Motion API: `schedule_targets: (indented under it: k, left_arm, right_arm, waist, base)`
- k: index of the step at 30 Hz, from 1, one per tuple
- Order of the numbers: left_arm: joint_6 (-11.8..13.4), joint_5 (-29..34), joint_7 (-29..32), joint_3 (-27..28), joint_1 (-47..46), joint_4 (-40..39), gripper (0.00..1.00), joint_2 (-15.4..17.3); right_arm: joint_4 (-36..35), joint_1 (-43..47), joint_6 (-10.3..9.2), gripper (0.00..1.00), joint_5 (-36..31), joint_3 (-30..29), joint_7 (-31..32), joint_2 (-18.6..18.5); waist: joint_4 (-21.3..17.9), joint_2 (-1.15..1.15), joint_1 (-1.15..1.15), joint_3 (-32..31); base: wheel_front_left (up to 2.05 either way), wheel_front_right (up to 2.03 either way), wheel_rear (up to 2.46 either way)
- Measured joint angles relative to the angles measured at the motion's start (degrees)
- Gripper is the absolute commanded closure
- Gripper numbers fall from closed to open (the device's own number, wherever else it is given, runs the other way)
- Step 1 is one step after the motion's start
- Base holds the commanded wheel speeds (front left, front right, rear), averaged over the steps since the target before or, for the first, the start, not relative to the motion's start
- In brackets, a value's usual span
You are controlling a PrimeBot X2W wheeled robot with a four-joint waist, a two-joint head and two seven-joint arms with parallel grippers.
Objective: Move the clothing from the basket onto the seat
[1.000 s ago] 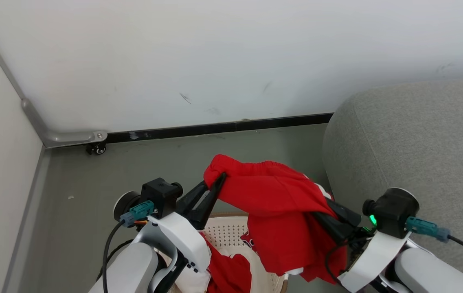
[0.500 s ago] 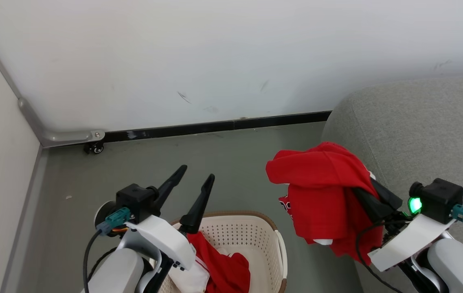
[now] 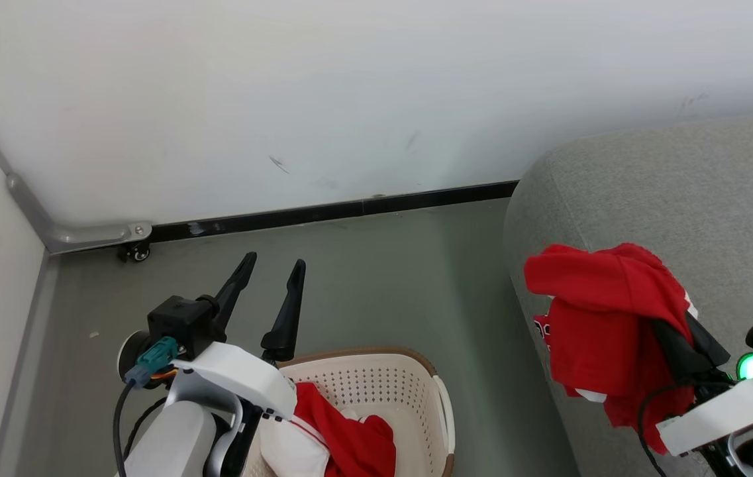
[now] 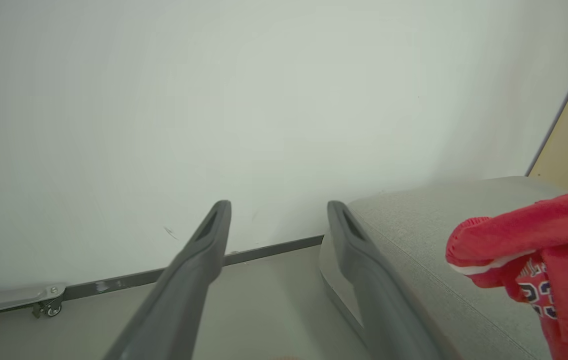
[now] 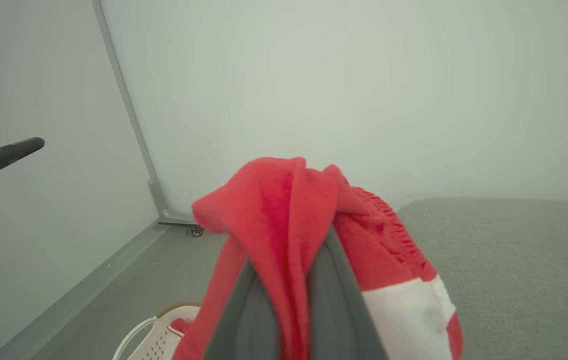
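My right gripper (image 3: 677, 334) is shut on a bright red garment (image 3: 601, 311) of the clothing, which drapes over its fingers and hangs against the rounded front-left edge of the grey seat (image 3: 681, 192). In the right wrist view the fabric (image 5: 274, 210) bunches over the gripper (image 5: 291, 280), a white panel hanging to one side. My left gripper (image 3: 274, 260) is open and empty, above the far-left rim of the cream basket (image 3: 363, 353). More red and white clothing (image 3: 343, 437) lies in the basket. In the left wrist view the gripper (image 4: 279, 206) points at the wall, with the held garment (image 4: 538, 235) at the right.
Grey floor (image 3: 383, 285) lies between the basket and the seat. A white wall with a black baseboard (image 3: 323, 213) stands behind. A grey metal frame with a small caster (image 3: 131, 252) sits in the left corner, beside a pale side panel.
The left gripper has opened and let go of the red garment. The right gripper has carried it rightward from over the basket to the seat's edge. The head view has turned too.
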Motion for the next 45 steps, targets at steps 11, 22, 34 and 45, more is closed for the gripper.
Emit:
schedule_targets:
  k: [11,22,34,45]
  left_arm:
    - [0.3,0.9,-0.1,-0.4,0.5,-2.0,0.0,-1.5]
    - [0.3,1.6,-0.3,1.1,2.3,-4.2,0.0,-2.3]
    - [1.6,3.6,-0.3,3.4,4.8,-7.4,0.0,-1.6]
    - [2.9,5.0,-0.3,4.5,5.9,-10.3,0.0,-0.1]
  right_arm:
    - [-3.5,7.3,0.0,1.0,-4.1,-7.3,-0.3,3.8]
    - [-8.4,11.6,0.0,1.0,-7.3,-9.5,0.0,6.5]
    - [-10.7,12.3,0.0,1.0,-8.9,-11.3,2.1,6.8]
    - [-11.5,4.1,0.0,1.0,-5.2,-16.3,3.8,6.7]
  waist:
    - [-3.2,0.0,0.0,-0.3]
    - [-7.7,0.0,0.0,-0.3]
    - [-11.9,0.0,0.0,0.1]
    - [-13.5,0.0,0.0,2.3]
  base:
    - [0.0,0.0,0.0]
    - [0.0,0.0,0.0]
    - [0.0,0.0,0.0]
    - [0.0,0.0,0.0]
